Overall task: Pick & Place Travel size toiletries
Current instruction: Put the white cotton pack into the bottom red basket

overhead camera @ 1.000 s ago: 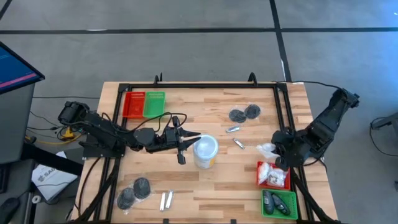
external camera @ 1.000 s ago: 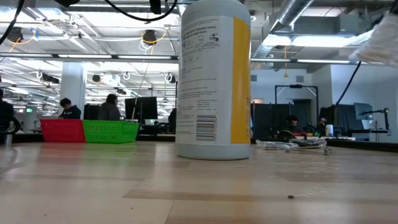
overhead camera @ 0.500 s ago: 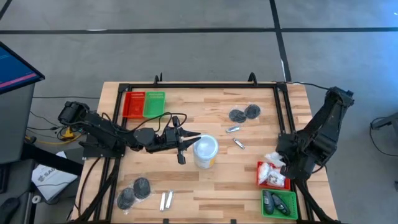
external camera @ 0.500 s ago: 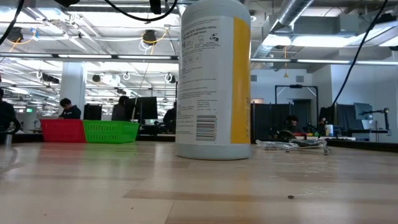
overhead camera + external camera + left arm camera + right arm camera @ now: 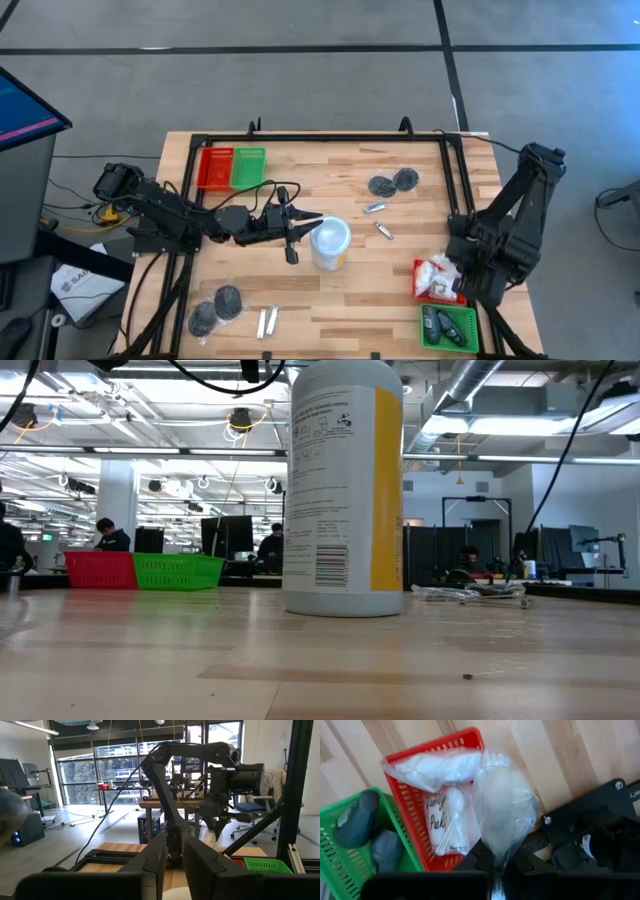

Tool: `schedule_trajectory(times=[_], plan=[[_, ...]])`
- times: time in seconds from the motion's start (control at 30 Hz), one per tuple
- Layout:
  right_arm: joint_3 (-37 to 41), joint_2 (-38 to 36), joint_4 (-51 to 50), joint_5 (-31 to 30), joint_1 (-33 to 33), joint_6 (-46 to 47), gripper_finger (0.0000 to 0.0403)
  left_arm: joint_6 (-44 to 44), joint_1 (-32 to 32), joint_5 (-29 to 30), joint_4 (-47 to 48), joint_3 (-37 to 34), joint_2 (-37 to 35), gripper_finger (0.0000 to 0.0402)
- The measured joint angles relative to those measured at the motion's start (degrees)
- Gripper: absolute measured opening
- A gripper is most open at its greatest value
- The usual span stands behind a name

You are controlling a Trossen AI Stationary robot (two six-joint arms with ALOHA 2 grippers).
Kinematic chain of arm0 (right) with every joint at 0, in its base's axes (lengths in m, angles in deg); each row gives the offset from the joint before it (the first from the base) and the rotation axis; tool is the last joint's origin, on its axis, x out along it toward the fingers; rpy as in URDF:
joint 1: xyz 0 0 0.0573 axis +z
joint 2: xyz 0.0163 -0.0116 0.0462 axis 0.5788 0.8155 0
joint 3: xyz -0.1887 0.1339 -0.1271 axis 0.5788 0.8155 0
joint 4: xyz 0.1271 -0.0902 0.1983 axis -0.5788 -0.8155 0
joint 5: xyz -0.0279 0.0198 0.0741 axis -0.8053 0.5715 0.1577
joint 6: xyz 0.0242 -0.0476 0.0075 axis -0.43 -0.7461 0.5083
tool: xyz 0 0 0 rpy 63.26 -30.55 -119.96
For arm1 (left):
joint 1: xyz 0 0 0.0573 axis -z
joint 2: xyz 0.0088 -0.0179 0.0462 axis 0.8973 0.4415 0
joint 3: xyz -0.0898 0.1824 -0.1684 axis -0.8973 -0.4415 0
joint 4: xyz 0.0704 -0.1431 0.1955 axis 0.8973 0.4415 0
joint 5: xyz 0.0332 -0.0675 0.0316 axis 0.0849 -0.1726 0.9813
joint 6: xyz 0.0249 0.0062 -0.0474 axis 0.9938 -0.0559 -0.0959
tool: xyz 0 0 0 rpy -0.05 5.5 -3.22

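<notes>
My right gripper (image 5: 495, 865) is shut on a clear crinkly sachet (image 5: 505, 810), over the far wall of the near-right red tray (image 5: 407, 800). That tray holds other white sachets (image 5: 445, 827). The green tray (image 5: 335, 865) beside it holds dark grey pieces (image 5: 357, 817). In the high view the right arm covers this gripper (image 5: 452, 272). My left gripper (image 5: 305, 226) waits level beside the white cup (image 5: 330, 243), its fingers (image 5: 200, 862) a narrow gap apart. Loose dark pieces (image 5: 392, 182) and tubes (image 5: 380, 220) lie flat on the table. My right gripper pinches one end of the sachet (image 5: 496, 852) between its two fingers, which come from above and point down. The sachet hangs below the fingers. It is puffed out over the red tray's wall and the bare wood. Whether it touches the tray, I cannot tell.
A second red tray (image 5: 215, 167) and green tray (image 5: 249, 166) stand at the far left. More dark pieces (image 5: 215, 308) and tubes (image 5: 266, 320) lie near the left front edge. The white cup (image 5: 345, 490) fills the low view. People sit in the room behind.
My right gripper has carried the sachet toward the table's near edge. It went from beside the red tray's far corner to above that tray, and the sachet has left the low view's upper right corner. The left arm has kept still.
</notes>
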Motion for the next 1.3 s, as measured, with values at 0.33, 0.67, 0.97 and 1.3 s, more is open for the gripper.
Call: schedule_trajectory(times=[0.33,0.67,0.97,1.3], plan=[[0.0,3.4,2.9,0.7,1.9,1.5,0.0004,0.0,0.0,0.0,0.0,0.0,0.0,0.0053],[3.4,4.2,7.8,4.2,1.9,2.0,0.0004,0.0,0.2,0.0,0.0,0.0,0.0,0.0053],[8.7,2.9,13.8,5.3,1.7,1.9,0.0004,0.0,0.2,0.0,0.0,0.0,0.0,0.0053],[9.3,2.6,14.1,7.9,1.7,2.7,0.0004,0.0,0.2,0.0,0.0,0.0,0.0,0.0053]])
